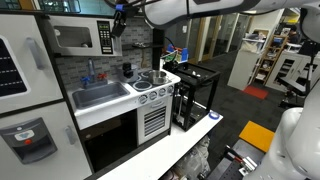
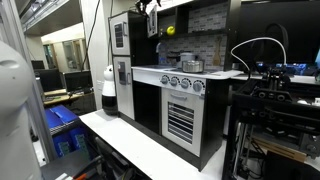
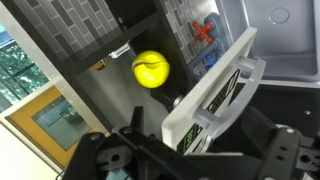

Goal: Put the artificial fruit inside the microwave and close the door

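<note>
The artificial fruit, small, round and bright yellow, lies in the dark opening of the microwave, next to the grey tiled wall. It also shows in an exterior view. The door, white-framed with a black, green-marked panel and a clear handle, stands swung out and edge-on to the wrist camera. My gripper is open and straddles the door's free edge, one finger on each side with gaps showing. In one exterior view the gripper hangs at the microwave's right end, in the other at its left.
Below the microwave are the sink with red and blue tap knobs, the stove with pots and the large white oven. A black frame rack stands beside the stove.
</note>
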Controlling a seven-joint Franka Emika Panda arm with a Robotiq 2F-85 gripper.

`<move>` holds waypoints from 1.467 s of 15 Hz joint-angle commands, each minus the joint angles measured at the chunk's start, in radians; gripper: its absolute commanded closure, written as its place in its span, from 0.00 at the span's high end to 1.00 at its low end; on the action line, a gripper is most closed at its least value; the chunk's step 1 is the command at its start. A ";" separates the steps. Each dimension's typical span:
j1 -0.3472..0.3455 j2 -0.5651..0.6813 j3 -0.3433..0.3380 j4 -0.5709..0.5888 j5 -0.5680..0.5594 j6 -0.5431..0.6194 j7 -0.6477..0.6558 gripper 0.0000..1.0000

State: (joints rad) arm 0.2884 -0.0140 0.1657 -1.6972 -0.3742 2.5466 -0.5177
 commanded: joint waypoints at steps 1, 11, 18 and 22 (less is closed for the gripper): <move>-0.029 0.007 0.017 -0.016 -0.056 0.057 -0.028 1.00; -0.035 0.045 0.015 -0.017 -0.217 0.164 -0.038 1.00; -0.040 0.072 0.008 -0.013 -0.350 0.237 -0.042 1.00; -0.029 0.077 -0.015 -0.001 -0.472 0.290 -0.024 1.00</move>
State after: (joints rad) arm 0.2658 0.0564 0.1641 -1.7052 -0.7654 2.7831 -0.5382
